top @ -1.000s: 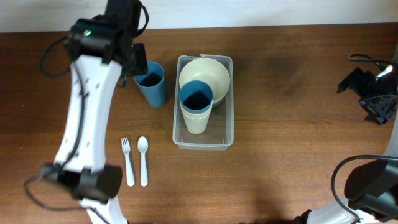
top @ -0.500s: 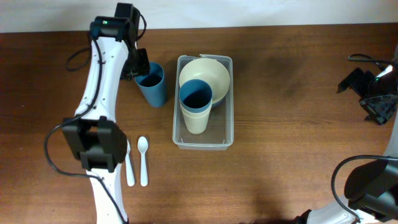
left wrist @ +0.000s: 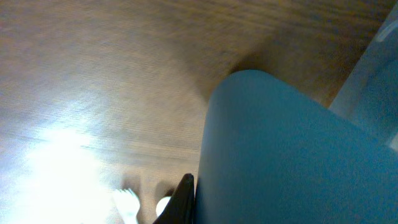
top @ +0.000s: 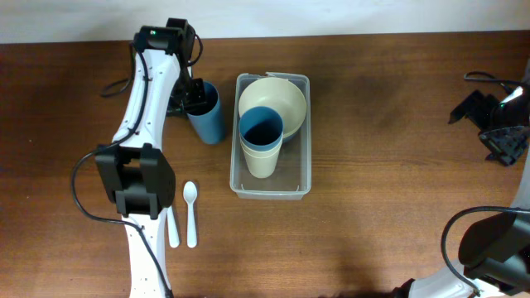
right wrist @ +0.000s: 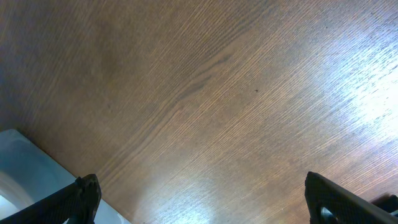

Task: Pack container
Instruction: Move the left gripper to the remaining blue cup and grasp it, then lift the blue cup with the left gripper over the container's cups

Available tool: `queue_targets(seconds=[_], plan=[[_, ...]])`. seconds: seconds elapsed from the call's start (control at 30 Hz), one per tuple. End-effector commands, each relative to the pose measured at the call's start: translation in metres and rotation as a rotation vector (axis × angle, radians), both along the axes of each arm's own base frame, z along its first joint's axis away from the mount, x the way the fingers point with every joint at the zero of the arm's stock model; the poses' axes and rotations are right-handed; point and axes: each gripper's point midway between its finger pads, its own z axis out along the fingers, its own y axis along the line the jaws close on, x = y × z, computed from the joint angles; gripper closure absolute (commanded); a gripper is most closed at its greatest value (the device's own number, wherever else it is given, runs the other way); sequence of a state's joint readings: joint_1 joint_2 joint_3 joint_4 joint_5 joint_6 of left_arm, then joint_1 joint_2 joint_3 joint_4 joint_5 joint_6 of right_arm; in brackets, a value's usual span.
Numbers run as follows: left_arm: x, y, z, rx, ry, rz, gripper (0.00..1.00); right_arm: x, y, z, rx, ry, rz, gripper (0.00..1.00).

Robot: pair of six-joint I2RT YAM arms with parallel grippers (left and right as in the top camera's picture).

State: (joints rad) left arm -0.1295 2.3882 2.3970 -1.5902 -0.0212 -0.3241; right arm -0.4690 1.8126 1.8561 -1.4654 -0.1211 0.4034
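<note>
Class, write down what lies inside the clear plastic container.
The container holds a cream bowl and a blue cup nested in a cream cup. Anything beneath the bowl is covered.

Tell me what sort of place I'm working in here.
Probably a robot test bench staged as a tableware packing station: a wooden table, a clear container holding a bowl and stacked cups, a spoon beside it, and a robot arm reaching in.

White arm links [top: 137, 99], blk joints [top: 137, 186], green LED [top: 151, 34], blk cables [top: 74, 186]
</note>
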Motion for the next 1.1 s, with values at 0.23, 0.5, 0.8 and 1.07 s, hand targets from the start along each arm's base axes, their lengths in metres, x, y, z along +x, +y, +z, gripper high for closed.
queue_targets(seconds=[0.23,0.5,0.8,1.07], plan=[[-0.027,-0.018,0.17,0.002,-0.386,-0.125,0.99,-0.001,-0.002,0.011,-0.022,-0.029,0.002,0.01],[-0.091,-0.062,0.269,-0.054,-0.645,-0.342,0.99,-0.001,-0.002,0.011,-0.022,-0.029,0.002,0.01],[-0.116,-0.079,0.281,-0.075,-0.67,-0.436,0.99,-0.001,-0.002,0.011,-0.022,-0.029,0.002,0.01],[-0.12,-0.091,0.24,-0.073,-0.522,-0.475,0.99,-0.001,-0.002,0.011,-0.022,-0.029,0.002,0.01]])
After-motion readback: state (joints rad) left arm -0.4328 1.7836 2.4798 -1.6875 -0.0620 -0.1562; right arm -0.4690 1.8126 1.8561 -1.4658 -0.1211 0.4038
